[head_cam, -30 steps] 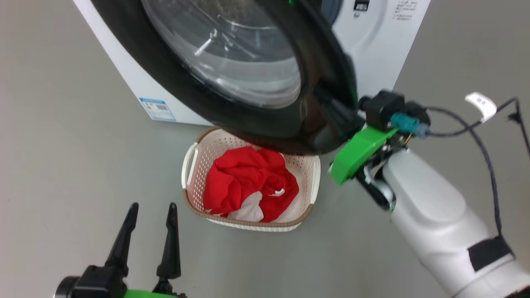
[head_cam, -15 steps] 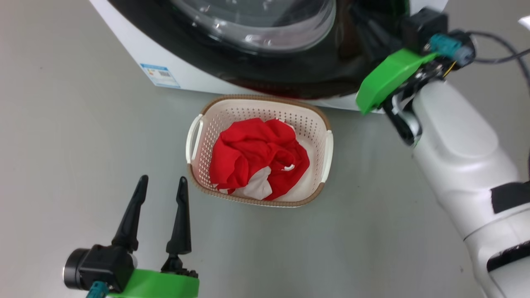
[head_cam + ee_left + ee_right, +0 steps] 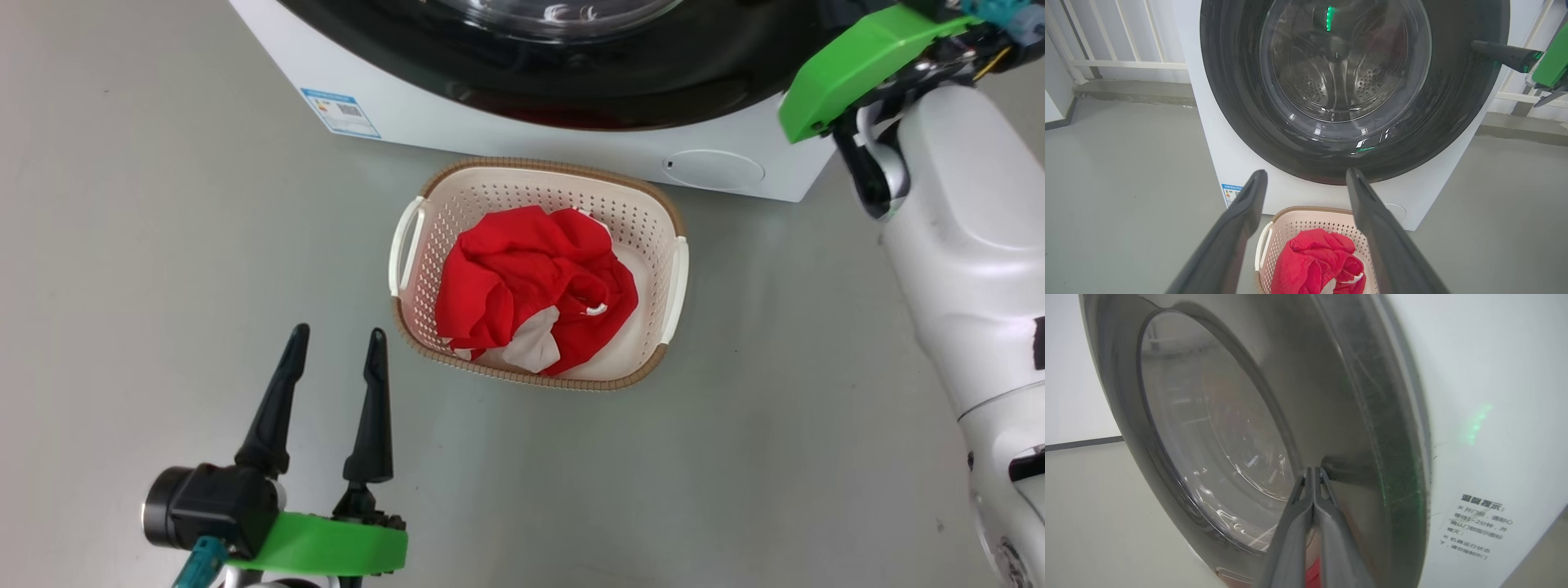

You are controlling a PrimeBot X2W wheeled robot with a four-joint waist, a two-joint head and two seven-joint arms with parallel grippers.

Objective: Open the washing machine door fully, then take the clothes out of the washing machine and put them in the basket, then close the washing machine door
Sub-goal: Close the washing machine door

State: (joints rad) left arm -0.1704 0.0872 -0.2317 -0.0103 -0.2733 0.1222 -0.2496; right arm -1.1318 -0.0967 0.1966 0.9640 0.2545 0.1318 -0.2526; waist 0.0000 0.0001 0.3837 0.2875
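Right pincer (image 3: 1312, 473) has gone inward with the washing machine door (image 3: 1355, 416), which a second ago hung out over the basket (image 3: 563, 167) and now lies flat on the front of the washing machine (image 3: 1237, 163); whether its latch has caught cannot be told. That pincer is clenched, fingers pressed together, tips seemingly touching the door's black rim. Left pincer (image 3: 339, 331) is released, fingers spread, holding nothing above the floor (image 3: 163, 286). Just ahead of it, to its right, sits the basket with the clothes (image 3: 531, 269) heaped inside; the left wrist view cuts off its near end. Beyond, the drum (image 3: 1339, 81) shows dimly through the door.
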